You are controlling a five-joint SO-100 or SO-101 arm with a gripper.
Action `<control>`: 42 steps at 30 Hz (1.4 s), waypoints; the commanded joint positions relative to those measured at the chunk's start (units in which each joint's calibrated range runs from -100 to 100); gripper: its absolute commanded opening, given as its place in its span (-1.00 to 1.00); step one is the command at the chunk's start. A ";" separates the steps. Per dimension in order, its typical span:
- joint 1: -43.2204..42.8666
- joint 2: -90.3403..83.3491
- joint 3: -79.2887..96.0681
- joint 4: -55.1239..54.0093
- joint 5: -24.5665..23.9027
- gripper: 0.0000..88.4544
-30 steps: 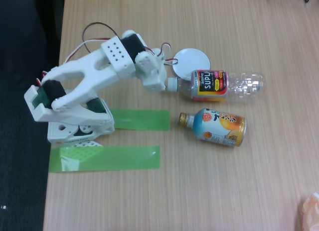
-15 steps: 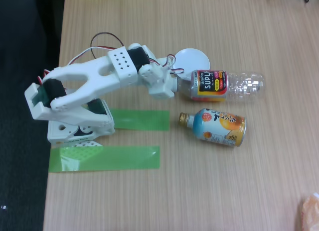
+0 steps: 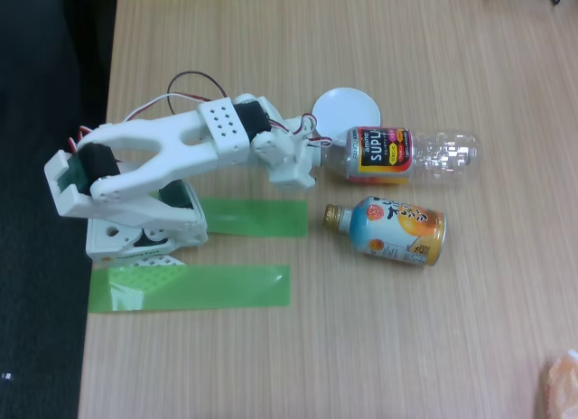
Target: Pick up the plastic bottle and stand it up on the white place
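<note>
The clear ribbed plastic bottle lies on its side in the fixed view, label facing up and neck pointing left. The white arm reaches right from its base, and my gripper sits over the bottle's neck, hiding the cap. The fingers are hidden under the white wrist housing, so I cannot see how the jaws stand. The white place, a small round disc, lies flat on the table just behind the gripper, close to the bottle's label end.
An orange-and-blue can-bottle with a gold cap lies on its side just in front of the plastic bottle. Two green tape strips mark the wood near the arm's base. The table's left edge drops to dark floor.
The arm has stretched to the right and lowered. The gripper moved from beside the bottle's cap to over its neck, covering the cap. The bottle and disc have not moved.
</note>
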 commanded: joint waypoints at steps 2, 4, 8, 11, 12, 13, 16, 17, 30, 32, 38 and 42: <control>-0.07 0.20 1.01 -0.81 0.16 -0.17; -0.07 0.62 2.00 -2.53 0.16 -0.17; 0.01 4.31 1.91 -6.65 0.01 -0.17; -0.21 7.42 -0.98 -6.47 -0.15 -0.17; -0.21 8.51 -1.89 -6.39 -0.15 -0.17; -0.21 9.52 -2.88 -6.56 -0.15 -0.17; -0.58 12.29 -5.78 -6.65 -0.15 -0.17; -0.66 13.22 -6.60 -6.99 -0.15 -0.17; -2.21 19.27 -11.03 -6.99 -0.20 -0.17; -2.21 19.35 -10.85 -6.99 -0.20 -0.17; -2.21 19.35 -9.31 -7.08 -0.20 -0.17; -2.21 19.35 -8.32 -7.08 -0.20 -0.17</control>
